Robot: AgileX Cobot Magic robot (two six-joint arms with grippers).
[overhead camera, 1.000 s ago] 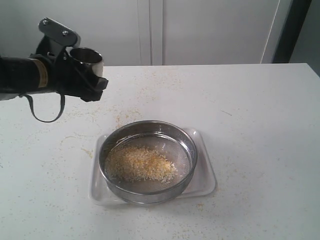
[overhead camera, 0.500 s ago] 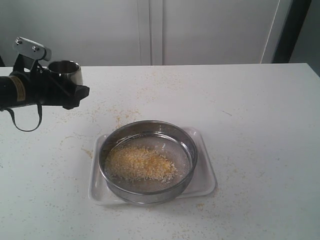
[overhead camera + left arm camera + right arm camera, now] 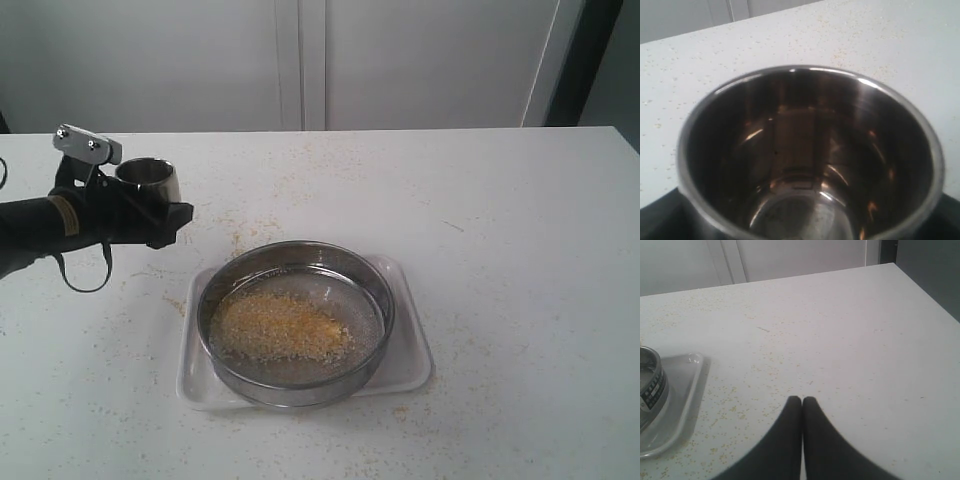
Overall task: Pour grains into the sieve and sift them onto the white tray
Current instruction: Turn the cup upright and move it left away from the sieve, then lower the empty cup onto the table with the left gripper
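The left hand pinches a steel cup, seemingly upright, above the bench. The grains lie in the sieve, which sits on the white tray; the right hand is pressed together.

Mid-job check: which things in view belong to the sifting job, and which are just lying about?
Job: grains heaped in the sieve; white tray under it; empty steel cup in the left gripper.
Lying about: stray granules scattered over the table; cabinet doors behind; idle right gripper, shut.
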